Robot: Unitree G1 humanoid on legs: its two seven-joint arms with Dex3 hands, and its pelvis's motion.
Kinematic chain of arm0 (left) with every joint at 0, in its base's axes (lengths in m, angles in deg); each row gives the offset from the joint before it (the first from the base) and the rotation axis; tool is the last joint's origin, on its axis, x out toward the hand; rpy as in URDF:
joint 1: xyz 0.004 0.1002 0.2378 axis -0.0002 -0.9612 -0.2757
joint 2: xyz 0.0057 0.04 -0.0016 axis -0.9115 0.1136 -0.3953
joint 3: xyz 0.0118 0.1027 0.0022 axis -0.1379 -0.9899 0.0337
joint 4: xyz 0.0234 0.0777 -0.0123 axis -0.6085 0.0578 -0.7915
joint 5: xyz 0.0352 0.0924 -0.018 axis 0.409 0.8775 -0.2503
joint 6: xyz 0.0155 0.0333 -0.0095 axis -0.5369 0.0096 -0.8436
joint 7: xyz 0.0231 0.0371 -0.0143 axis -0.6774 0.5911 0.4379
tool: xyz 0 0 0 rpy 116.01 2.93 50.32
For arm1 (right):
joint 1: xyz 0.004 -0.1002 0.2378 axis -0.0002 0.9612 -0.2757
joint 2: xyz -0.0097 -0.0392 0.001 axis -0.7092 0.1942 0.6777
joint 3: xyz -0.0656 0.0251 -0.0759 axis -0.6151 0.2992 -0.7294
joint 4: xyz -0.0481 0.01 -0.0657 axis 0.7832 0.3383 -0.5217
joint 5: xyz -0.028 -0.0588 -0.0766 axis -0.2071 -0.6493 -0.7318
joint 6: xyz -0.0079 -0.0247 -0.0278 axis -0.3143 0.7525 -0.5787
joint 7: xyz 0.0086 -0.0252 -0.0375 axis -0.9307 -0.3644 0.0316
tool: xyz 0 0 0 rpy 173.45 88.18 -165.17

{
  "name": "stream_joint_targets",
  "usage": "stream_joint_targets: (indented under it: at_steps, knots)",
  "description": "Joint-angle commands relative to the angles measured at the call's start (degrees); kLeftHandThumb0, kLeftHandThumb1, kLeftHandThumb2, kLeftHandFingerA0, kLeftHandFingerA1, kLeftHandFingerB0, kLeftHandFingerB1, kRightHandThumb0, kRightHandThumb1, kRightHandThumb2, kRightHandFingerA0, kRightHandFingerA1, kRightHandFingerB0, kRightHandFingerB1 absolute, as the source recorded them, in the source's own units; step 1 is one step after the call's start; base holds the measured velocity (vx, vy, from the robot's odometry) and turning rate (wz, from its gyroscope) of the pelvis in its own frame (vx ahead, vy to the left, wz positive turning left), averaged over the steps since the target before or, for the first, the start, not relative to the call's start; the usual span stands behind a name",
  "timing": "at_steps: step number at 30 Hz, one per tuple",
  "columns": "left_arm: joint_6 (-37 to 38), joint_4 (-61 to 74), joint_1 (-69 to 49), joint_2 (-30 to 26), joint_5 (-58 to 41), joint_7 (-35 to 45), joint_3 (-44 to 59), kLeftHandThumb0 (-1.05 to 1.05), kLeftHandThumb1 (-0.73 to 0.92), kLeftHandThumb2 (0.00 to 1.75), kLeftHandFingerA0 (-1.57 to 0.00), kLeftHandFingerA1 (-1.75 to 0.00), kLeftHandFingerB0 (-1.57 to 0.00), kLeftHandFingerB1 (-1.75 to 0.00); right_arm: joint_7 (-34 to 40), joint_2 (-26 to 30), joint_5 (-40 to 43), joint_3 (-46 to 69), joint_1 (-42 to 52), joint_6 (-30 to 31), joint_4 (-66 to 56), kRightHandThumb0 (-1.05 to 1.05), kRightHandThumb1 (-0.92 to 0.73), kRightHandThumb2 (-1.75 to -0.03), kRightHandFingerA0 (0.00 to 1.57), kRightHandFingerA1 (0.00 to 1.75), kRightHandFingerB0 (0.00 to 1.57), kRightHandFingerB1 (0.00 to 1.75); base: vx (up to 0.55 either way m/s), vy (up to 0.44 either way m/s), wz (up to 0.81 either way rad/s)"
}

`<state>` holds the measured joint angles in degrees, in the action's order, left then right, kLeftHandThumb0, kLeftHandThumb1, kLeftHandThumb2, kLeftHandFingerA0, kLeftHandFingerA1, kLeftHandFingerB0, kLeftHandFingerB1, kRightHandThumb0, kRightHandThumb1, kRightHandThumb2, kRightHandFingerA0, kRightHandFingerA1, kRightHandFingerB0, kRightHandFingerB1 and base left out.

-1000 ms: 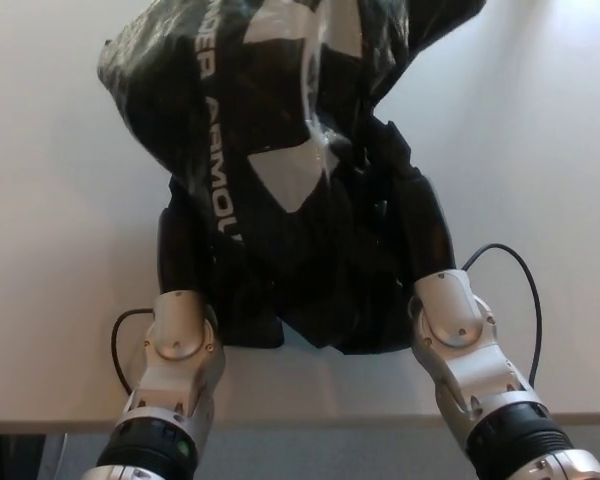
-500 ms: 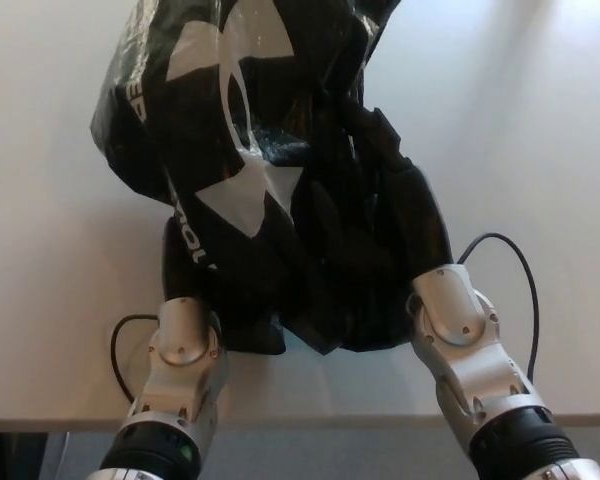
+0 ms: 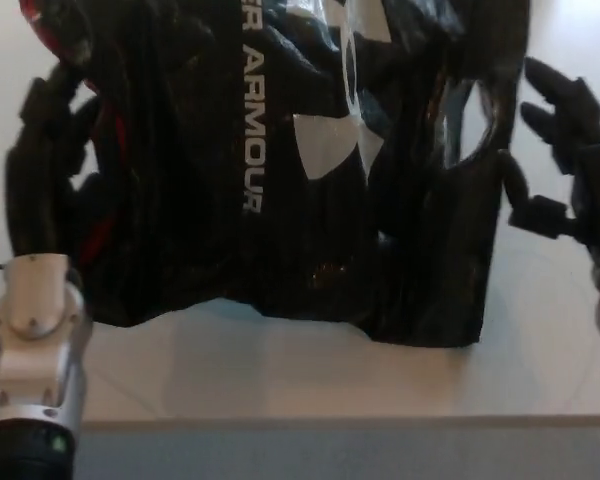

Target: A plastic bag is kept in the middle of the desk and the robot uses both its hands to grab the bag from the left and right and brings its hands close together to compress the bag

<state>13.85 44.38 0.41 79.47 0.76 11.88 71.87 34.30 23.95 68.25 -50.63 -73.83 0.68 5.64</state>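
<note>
- The black plastic bag point(image 3: 280, 180) lies spread wide on the white desk point(image 3: 280, 375), filling most of my view between my two hands; its white lettering and logo face up, and its lower edge is close to the desk's near edge.
- My left hand point(image 3: 42, 170) is at the bag's left side, fingers up against the crumpled plastic; I cannot tell whether they grip it or only touch it.
- My right hand point(image 3: 565, 160) is just beside the bag's right edge, fingers spread apart and holding nothing.
- A bit of red shows at the bag's upper left.
</note>
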Motion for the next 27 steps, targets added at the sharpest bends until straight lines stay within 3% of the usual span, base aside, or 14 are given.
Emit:
stream_joint_targets:
  at_steps: [1,2,9,10,12,15,16,18,19,21,22,24,25,27]
  knots:
    - [-4.2,13.8,-5.1,-7.9,-5.0,4.7,5.9,-0.76,0.92,0.72,-0.25,-0.4,-0.19,-0.28,-2.6,9.1,4.4,6.9,4.0,0.2,-8.0,-0.37,-0.48,-1.09,0.02,0.51,0.0,0.49,0.0,0.0,0.0]
    - [-5.2,16.6,-5.7,-9.1,-6.3,5.3,7.1,-0.79,0.92,0.74,-0.25,-0.4,-0.18,-0.28,-3.1,10.6,4.7,8.0,4.7,-0.2,-9.7,-0.84,-0.71,-1.1,0.15,0.51,0.01,0.4,0.0,0.0,0.0]
    - [-9.2,32.6,-11.0,-15.2,-9.7,8.0,12.5,-0.79,0.92,0.76,-0.24,-0.43,-0.18,-0.31,-7.2,16.5,10.1,14.6,11.5,-0.1,-24.9,-0.74,-0.67,-1.04,0.08,0.49,0.06,0.43,0.0,0.0,0.0]
    - [-9.5,34.9,-12.2,-15.9,-10.2,8.2,13.5,-0.8,0.91,0.77,-0.23,-0.44,-0.19,-0.33,-7.7,17.5,10.4,15.6,12.8,-0.2,-26.8,-0.74,-0.89,-0.69,0.1,0.37,0.13,0.27,0.0,0.0,0.0]
    - [-10.3,38.5,-14.1,-17.4,-12.5,9.2,15.9,-0.79,0.92,0.75,-0.23,-0.47,-0.19,-0.35,-7.4,18.6,9.9,17.9,15.6,-1.5,-30.3,-0.37,-0.49,-1.09,0.01,0.5,0.0,0.48,0.0,0.0,0.0]
    - [-10.6,42.7,-18.5,-19.2,-16.2,10.7,21.1,-0.8,0.92,0.75,-0.22,-0.47,-0.18,-0.36,-8.7,19.1,14.0,21.9,19.9,-2.7,-35.5,-0.37,-0.46,-1.07,0.02,0.51,0.0,0.48,0.0,0.0,0.0]
    - [-9.1,43.6,-21.7,-19.3,-16.9,11.5,23.9,-0.8,0.92,0.76,-0.25,-0.45,-0.19,-0.34,-10.4,19.2,16.6,23.9,22.8,-4.8,-38.0,-0.88,-0.71,-1.06,0.04,0.47,0.06,0.43,0.0,0.0,0.0]
    - [-8.6,44.9,-25.4,-19.9,-17.0,13.0,26.3,-0.82,0.91,0.78,-0.22,-0.42,-0.16,-0.32,-10.5,18.8,16.9,25.7,26.4,-3.7,-41.7,-0.89,-0.72,-1.08,0.02,0.47,0.09,0.42,0.0,0.0,0.0]
    - [-8.0,45.4,-27.7,-19.8,-18.4,14.2,28.0,-0.79,0.92,0.76,-0.23,-0.39,-0.17,-0.31,-10.3,17.7,17.3,26.9,29.5,-3.2,-44.6,-0.81,-0.88,-0.67,0.11,0.38,0.14,0.28,0.0,0.0,0.0]
    - [-4.2,47.2,-34.6,-17.1,-20.0,16.2,31.4,-0.77,0.92,0.77,-0.21,-0.36,-0.14,-0.3,-11.8,15.2,19.5,28.7,35.6,-7.3,-46.9,-0.81,-0.86,-0.66,0.15,0.38,0.17,0.28,0.0,0.0,0.0]
    - [-3.8,47.6,-35.6,-16.4,-20.1,16.3,31.6,-0.78,0.92,0.77,-0.23,-0.36,-0.14,-0.3,-12.2,14.8,20.2,28.9,36.6,-7.8,-47.2,-0.38,-0.44,-1.06,0.01,0.51,0.0,0.49,0.0,0.0,0.0]
    - [-0.4,47.8,-39.4,-13.4,-21.2,17.7,32.2,-0.78,0.92,0.76,-0.24,-0.34,-0.15,-0.29,-13.6,12.5,22.3,29.3,41.2,-10.6,-48.3,-0.38,-0.45,-1.06,0.01,0.51,0.0,0.49,0.0,0.0,0.0]
    - [0.5,47.9,-40.4,-12.2,-21.5,17.9,32.1,-0.76,0.92,0.76,-0.26,-0.34,-0.17,-0.29,-14.0,11.9,22.7,29.3,42.4,-11.8,-48.1,-0.79,-0.83,-0.65,0.14,0.36,0.18,0.29,0.0,0.0,0.0]
    - [7.2,44.4,-44.1,-7.3,-21.9,21.6,30.5,-0.77,0.92,0.76,-0.24,-0.32,-0.16,-0.29,-15.5,7.4,23.4,29.0,49.3,-16.2,-47.0,-0.38,-0.44,-1.05,0.01,0.52,0.0,0.49,0.0,0.0,0.0]
